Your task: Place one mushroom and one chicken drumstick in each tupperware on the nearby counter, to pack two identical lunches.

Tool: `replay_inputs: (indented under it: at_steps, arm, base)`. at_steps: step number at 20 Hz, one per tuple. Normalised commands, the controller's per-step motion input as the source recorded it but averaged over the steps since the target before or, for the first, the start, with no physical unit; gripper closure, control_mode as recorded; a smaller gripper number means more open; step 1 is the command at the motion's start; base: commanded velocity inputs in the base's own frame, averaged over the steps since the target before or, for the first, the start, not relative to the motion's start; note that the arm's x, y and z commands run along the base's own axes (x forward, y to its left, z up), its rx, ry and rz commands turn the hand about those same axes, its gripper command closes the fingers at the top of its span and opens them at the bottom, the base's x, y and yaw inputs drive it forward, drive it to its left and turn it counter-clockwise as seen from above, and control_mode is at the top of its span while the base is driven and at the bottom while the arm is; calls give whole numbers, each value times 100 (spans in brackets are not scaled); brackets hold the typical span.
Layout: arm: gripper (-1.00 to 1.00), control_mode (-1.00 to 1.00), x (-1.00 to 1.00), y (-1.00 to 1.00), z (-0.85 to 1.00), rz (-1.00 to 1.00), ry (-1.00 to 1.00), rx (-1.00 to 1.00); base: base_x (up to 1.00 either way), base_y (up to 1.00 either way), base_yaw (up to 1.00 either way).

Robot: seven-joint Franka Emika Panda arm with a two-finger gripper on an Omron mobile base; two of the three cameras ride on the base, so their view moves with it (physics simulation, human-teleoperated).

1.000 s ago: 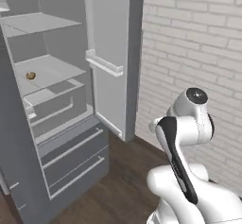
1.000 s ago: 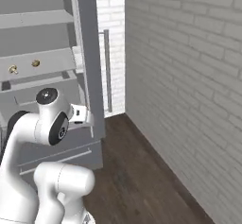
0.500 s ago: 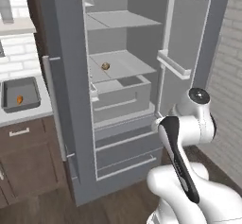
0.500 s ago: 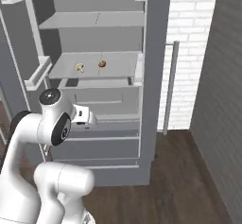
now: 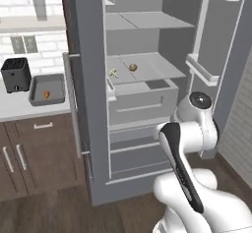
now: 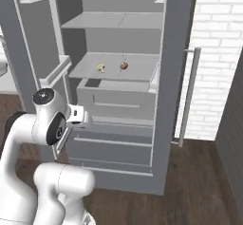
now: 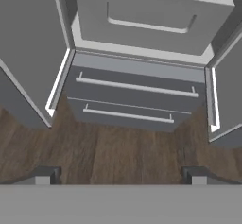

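Mushrooms [image 5: 113,72] sit side by side on the open fridge's [image 5: 93,104] middle shelf [image 5: 147,67] — the gripper [image 7: 120,175], spread wide and empty, points at the drawers below, so a careless reach risks clipping the shelf edge — one tupperware [image 5: 47,90] waits on the counter [image 5: 15,110].

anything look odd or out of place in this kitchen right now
Nothing is spilled, tipped or damaged. The one unusual thing: two mushrooms lie loose on a bare fridge shelf, both doors open. On the counter, one tupperware holds a drumstick beside the toaster.
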Motion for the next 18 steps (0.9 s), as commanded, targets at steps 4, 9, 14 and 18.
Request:
replay_inputs:
  at_steps: [4, 9, 14, 18]
  arm:
    - [-100, 100, 0, 0, 0, 0, 0, 0]
    - [-100, 100, 0, 0, 0, 0, 0, 0]
    - [-100, 100, 0, 0, 0, 0, 0, 0]
    - [-100, 100, 0, 0, 0, 0, 0, 0]
  base:
    - [29, -34, 0]
    - [55, 0, -1]
    - [88, 0, 0]
    - [77, 0, 0]
